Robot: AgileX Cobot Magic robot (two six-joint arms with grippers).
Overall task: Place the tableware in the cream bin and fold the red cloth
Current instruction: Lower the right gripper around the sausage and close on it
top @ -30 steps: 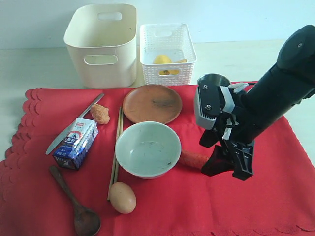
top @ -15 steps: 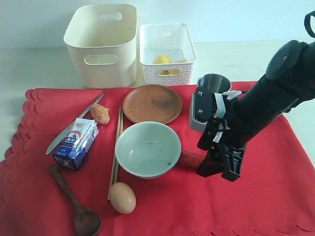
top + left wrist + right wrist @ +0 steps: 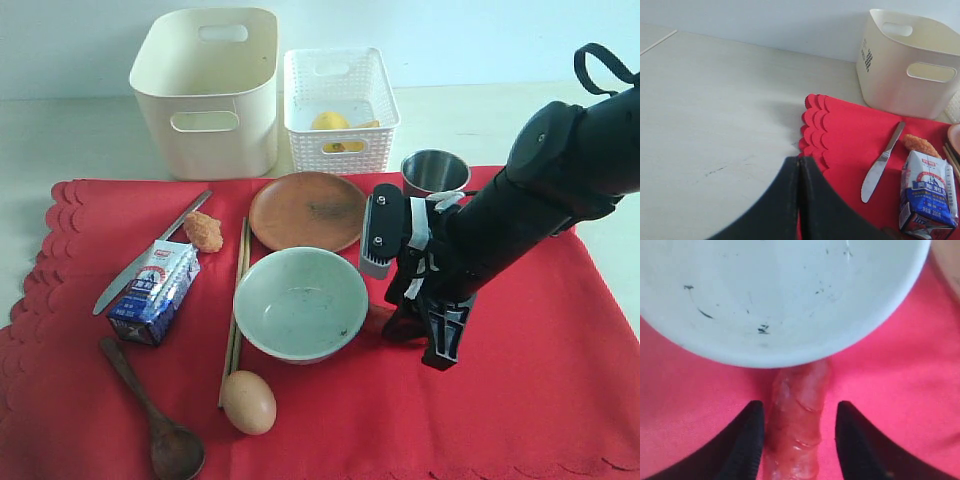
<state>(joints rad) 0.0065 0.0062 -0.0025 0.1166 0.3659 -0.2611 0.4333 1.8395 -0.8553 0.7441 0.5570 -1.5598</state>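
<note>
Exterior view: red cloth (image 3: 540,400) lies spread flat on the pale table (image 3: 70,140), scalloped edge at left and front; cream bin (image 3: 205,125) stands upright on the bare table just behind the cloth's far left part; white lattice basket (image 3: 340,140) beside it holds yellow food. All tableware sits on the cloth, outside the bin: white bowl (image 3: 300,305) upright near the middle; brown plate (image 3: 305,210) just behind it; steel cup (image 3: 435,170) at the far edge, right of the plate; chopsticks (image 3: 238,290) along the bowl's left side, running front to back; silver knife (image 3: 150,255) slanted at the left, beside the milk carton (image 3: 153,292); dark wooden spoon (image 3: 150,410) at front left; egg (image 3: 248,402) by the near end of the chopsticks; fried piece (image 3: 204,231) between knife and chopsticks. Right arm reaches down to the cloth just right of the bowl. Right wrist view: right gripper (image 3: 799,406) spread, one finger on each side of a reddish sausage (image 3: 796,435) that lies on the cloth, its far end passing under the bowl's rim; a thin strip of red shows between the sausage and one finger; contact on the other side cannot be told. Left wrist view: left gripper (image 3: 799,165) pressed together, tip to tip; its tips are seen against the cloth's scalloped left edge; knife and carton well apart from it.
</note>
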